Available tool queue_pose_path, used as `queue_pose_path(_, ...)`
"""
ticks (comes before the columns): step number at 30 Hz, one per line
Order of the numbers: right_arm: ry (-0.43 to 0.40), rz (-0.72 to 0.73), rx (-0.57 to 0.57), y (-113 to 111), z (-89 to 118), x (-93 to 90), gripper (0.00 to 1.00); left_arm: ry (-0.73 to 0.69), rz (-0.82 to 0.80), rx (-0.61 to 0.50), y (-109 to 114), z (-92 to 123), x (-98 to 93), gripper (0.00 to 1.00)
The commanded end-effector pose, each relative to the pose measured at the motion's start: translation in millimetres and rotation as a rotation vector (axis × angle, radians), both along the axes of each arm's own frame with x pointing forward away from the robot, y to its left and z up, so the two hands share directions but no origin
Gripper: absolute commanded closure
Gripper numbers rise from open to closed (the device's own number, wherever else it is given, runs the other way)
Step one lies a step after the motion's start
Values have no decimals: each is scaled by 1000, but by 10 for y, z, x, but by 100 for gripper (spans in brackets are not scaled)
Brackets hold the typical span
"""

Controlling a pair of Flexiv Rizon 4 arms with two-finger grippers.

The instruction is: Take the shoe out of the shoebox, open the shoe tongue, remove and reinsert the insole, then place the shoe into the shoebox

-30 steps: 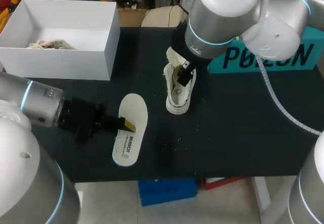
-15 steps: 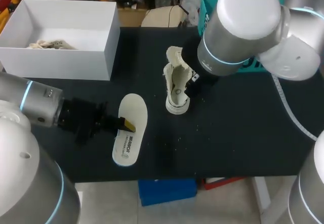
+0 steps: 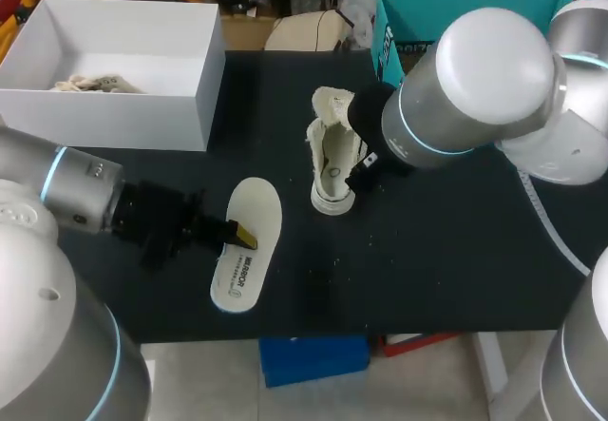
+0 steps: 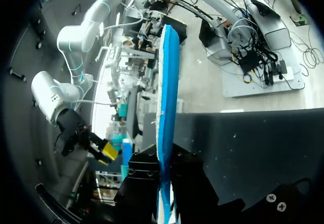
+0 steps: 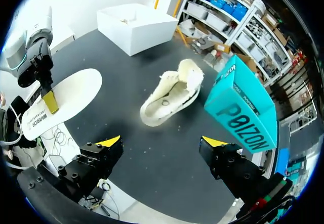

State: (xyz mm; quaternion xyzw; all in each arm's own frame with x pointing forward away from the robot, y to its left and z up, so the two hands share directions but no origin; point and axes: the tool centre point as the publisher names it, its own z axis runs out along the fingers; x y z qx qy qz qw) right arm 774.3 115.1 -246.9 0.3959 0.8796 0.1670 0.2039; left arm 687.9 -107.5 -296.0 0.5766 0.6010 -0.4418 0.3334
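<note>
Near the middle of the bench (image 3: 456,269), a cream shoe (image 3: 331,160) with its tongue folded back and its opening turned toward the right gripper (image 3: 366,166). That gripper just beside the shoe on the right-edge side, not touching it. Seen from its own wrist, yellow-tipped fingers (image 5: 110,142) spread wide with nothing between them, and the shoe ahead on the black surface.

Toward the near edge, left of the middle, a white insole (image 3: 249,207) with a blue underside. Left gripper (image 3: 242,238) clamped onto it from the left-edge side, one finger on each face. From that wrist, the insole edge-on, running straight out between the fingers. Lifted, not lying flat.

At the far left corner, the white shoebox (image 3: 114,117), open-topped, with a pale bundle (image 3: 95,84) on its floor. At the far edge toward the right corner, a teal box (image 3: 456,8), well apart from the shoebox.
</note>
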Motion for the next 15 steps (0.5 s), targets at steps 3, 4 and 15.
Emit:
queue_pose_path(3,-8,5,11,-37,-7,-22,0,88,-148,90,-104,-11,369,100)
queue_pose_path(4,-8,5,11,-37,-7,-22,0,104,-161,86,-117,-8,398,100)
queue_pose_path(15,-8,5,11,-37,-7,-22,0,183,-293,215,-327,-136,646,100)
